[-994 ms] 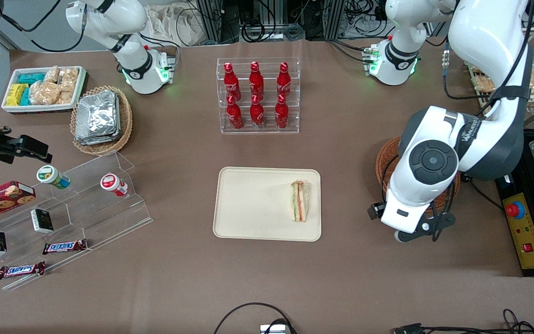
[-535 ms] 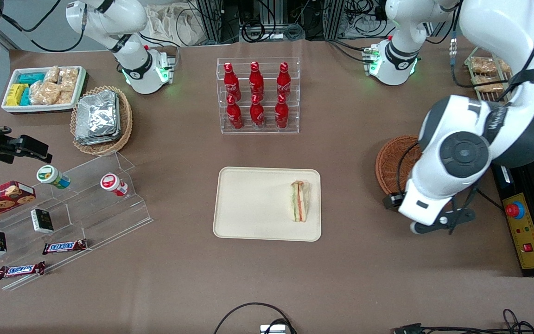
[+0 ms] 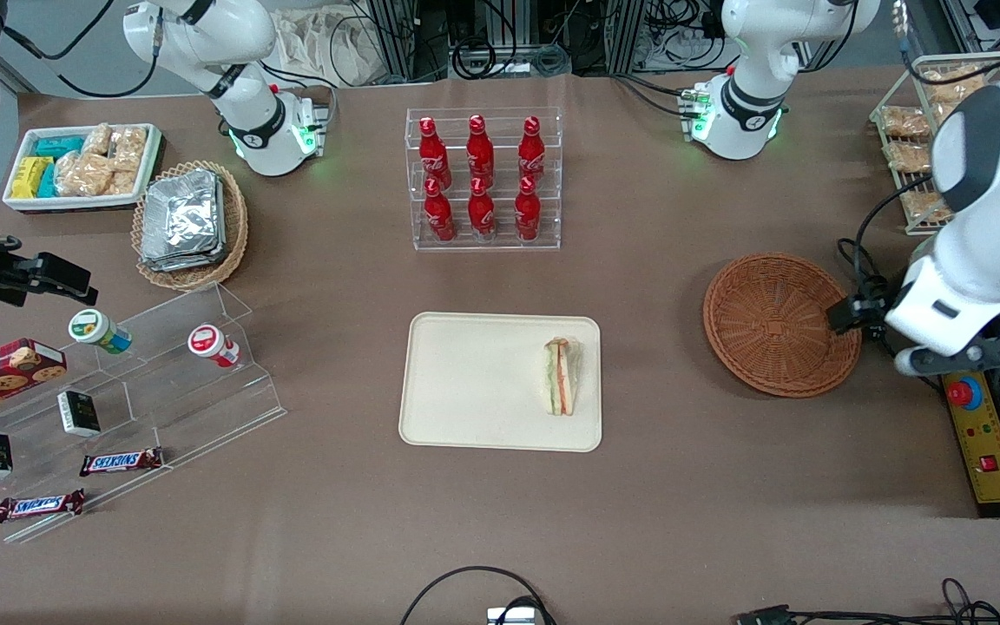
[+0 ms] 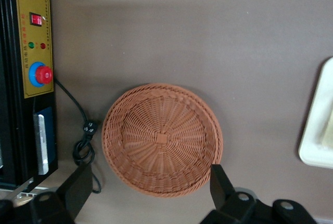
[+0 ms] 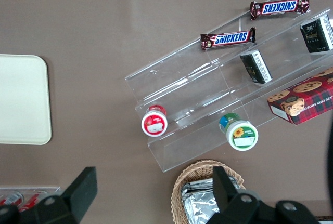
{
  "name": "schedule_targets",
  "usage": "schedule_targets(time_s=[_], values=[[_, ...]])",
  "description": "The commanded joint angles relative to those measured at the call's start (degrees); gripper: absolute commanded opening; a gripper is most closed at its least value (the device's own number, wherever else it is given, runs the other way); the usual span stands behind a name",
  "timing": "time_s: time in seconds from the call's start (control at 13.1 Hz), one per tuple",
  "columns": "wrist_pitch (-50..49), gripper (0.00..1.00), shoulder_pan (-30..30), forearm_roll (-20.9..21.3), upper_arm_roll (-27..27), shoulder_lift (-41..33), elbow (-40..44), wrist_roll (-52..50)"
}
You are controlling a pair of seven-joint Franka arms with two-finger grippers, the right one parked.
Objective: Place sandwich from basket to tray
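Front view, table stock at this moment.

Item 1: sandwich (image 3: 561, 377), triangular wedge, filling layers facing up, standing on its edge on the tray (image 3: 483, 382) near the tray's edge toward the working arm's end. Well apart from the jaws.

Item 2: tray, cream-beige, rectangular, flat on the brown table (image 3: 656, 503); one rounded corner (image 4: 317, 135) also appears in the left wrist view.

Item 3: basket (image 3: 781, 323), reddish-brown wicker, round, nothing inside it. It sits between the tray and the jaws, touching neither.

Item 4: gripper (image 4: 148, 193), raised above the table near the basket's rim on the working arm's end. Jaws released and spread wide, nothing between them; in the left wrist view the basket (image 4: 162, 139) lies below and between the two fingers (image 4: 78, 187).

Item 5: yellow control box (image 4: 35, 37) with red button, beside the basket at the table's edge, close to the jaws.
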Motion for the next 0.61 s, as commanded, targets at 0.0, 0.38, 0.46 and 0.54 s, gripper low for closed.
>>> schedule_targets(time_s=[0.0,0.38,0.46,0.54], values=[[-2.90,1.00,-0.59,-2.53,2.58,-6.12,-2.64,5.96],[-6.17,1.00,-0.59,-4.38,2.41,-12.62,-2.56,6.58],[-6.26,1.00,-0.59,-4.90,2.32,-12.98,-2.38,6.50],[-6.26,1.00,-0.59,-5.43,2.24,-13.07,-2.38,6.24]])
